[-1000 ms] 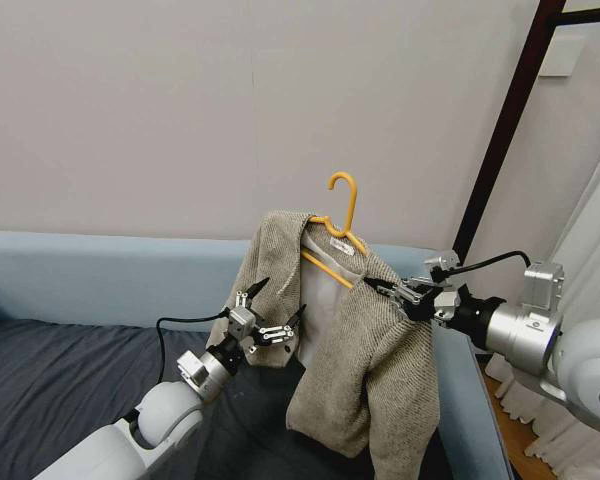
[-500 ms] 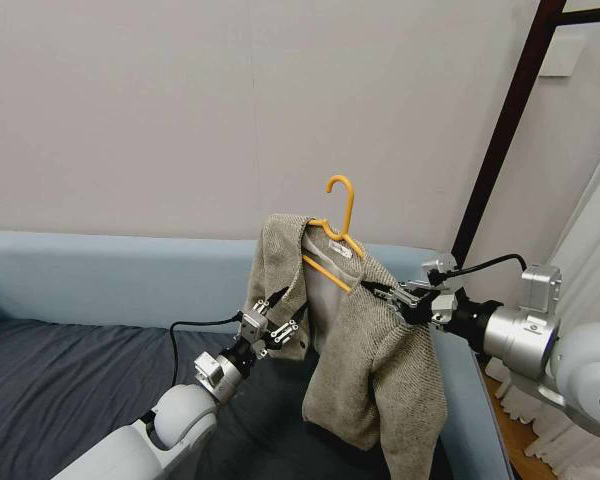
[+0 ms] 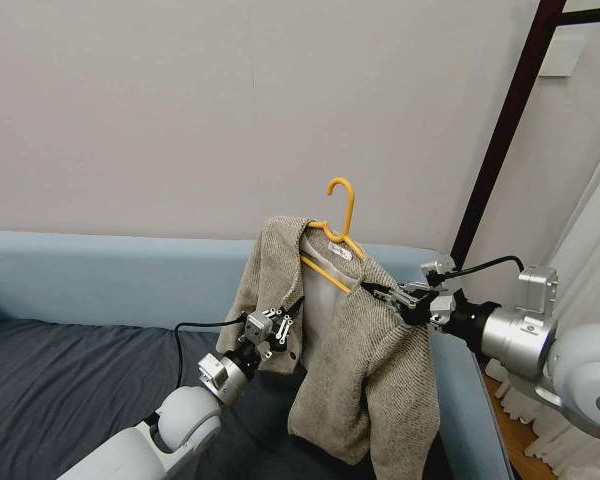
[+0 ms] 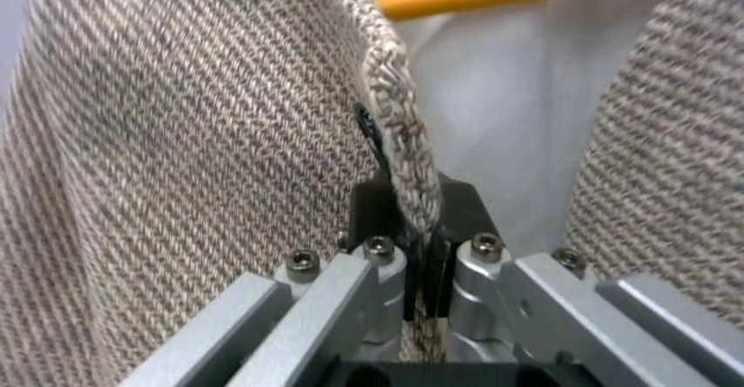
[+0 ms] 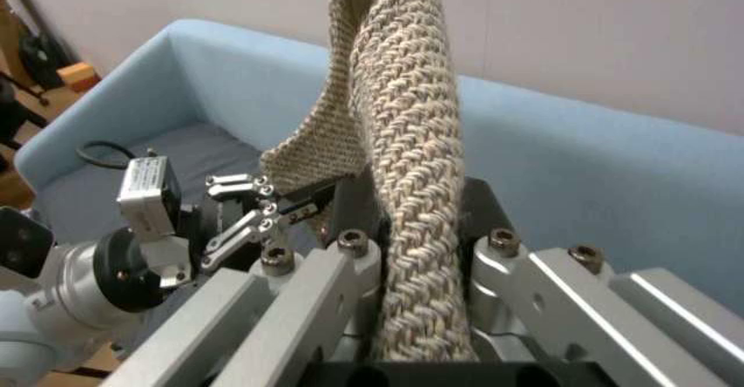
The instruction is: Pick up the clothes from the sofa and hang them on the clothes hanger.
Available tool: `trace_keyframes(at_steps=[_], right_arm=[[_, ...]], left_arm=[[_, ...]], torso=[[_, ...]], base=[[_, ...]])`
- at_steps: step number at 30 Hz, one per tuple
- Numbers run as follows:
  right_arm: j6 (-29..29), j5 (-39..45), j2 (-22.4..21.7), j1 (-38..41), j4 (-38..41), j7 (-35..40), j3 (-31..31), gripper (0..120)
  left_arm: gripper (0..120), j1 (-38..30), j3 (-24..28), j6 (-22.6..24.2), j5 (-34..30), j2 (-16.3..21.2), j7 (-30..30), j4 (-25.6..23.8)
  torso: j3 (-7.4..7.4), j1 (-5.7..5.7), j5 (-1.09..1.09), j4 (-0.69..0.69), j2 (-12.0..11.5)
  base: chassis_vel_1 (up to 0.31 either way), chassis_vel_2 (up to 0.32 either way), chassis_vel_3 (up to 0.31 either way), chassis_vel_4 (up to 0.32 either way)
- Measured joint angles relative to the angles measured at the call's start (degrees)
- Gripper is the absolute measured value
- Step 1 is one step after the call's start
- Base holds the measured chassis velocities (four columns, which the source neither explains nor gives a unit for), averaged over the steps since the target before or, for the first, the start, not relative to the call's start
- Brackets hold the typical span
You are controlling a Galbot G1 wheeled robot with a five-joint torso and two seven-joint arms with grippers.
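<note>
At the left of the head view, the pale blue sofa runs along the back wall, with its dark seat cushion in the lower left corner. The left arm rises from the bottom edge. Its left hand sits just left of centre, low in the frame, against the left front edge of the cardigan. In the left wrist view its fingers are pressed together on that knitted edge. The hem strip runs between the two pads, and the pale lining and a stretch of the hanger's bar lie beyond.

The beige cardigan hangs in mid-air at the centre of the head view, clear of the seat cushion. It is draped over the orange hanger, whose hook stands free above the collar against the wall. One shoulder falls to the left and the larger part drops to the lower centre-right.

Right of the garment, the right hand reaches in from the right edge at mid-height and meets the cardigan's right shoulder. In the right wrist view its fingers pinch a thick fold of the knit between them.

A dark post slants across the upper right, and a pale curtain hangs at the right edge.
</note>
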Motion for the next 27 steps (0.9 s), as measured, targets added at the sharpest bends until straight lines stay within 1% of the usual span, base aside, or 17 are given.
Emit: trace_keyframes(at_steps=[6,12,18,20,23,25,26,27], right_arm=[[-1.23,2.13,0.88,0.36,-0.38,3.08,-0.02,8],[-1.51,3.27,1.6,0.99,-1.37,4.28,-0.32,8],[-1.52,3.75,1.99,1.04,-1.84,4.76,-0.34,8],[-1.52,3.89,1.92,0.83,-1.36,4.84,-0.26,8],[-1.51,4.12,1.74,0.74,-0.93,4.86,-0.08,8],[-1.44,4.57,1.22,0.71,-0.25,4.87,0.25,8],[-1.42,4.61,1.11,0.69,-0.15,4.88,0.29,8],[-1.42,4.61,1.11,0.69,-0.15,4.88,0.29,8]], left_arm=[[0,0.92,0.28,-1.1,1.92,0.14,0.86,-2.34],[0,2.33,0.3,-2.57,3.9,0.77,2.02,-3.68],[0,3.75,-0.75,-3.62,5.53,1.27,2.45,-3.43],[0,4.0,-1.33,-3.68,6.05,1.05,1.88,-2.33],[4,3.99,-1.88,-3.68,6.36,0.83,1.32,-1.63],[15,3.88,-2.78,-3.07,6.55,0.75,-0.26,-0.69],[19,3.89,-3.03,-2.83,6.66,0.81,-0.66,-0.64],[19,3.89,-3.03,-2.83,6.66,0.81,-0.66,-0.64]], torso=[[0.0,0.0,0.0,0.0,0.0],[0.0,0.0,0.0,0.0,0.0],[0.0,0.0,0.0,0.0,0.0],[0.0,0.0,0.0,0.0,0.0],[0.0,0.0,0.0,0.0,0.0],[0.0,0.0,-0.01,0.0,0.0],[0.0,0.0,-0.01,0.0,0.0],[0.0,0.0,-0.01,0.0,0.0]], base=[[0.0,0.0,0.0,0.0],[0.0,0.0,0.0,0.0],[0.0,0.0,0.0,0.0],[0.0,0.0,0.0,0.0],[0.0,0.0,0.0,0.0],[0.0,0.0,0.0,0.0],[0.0,0.0,0.0,0.0],[0.0,0.0,0.0,0.0]])
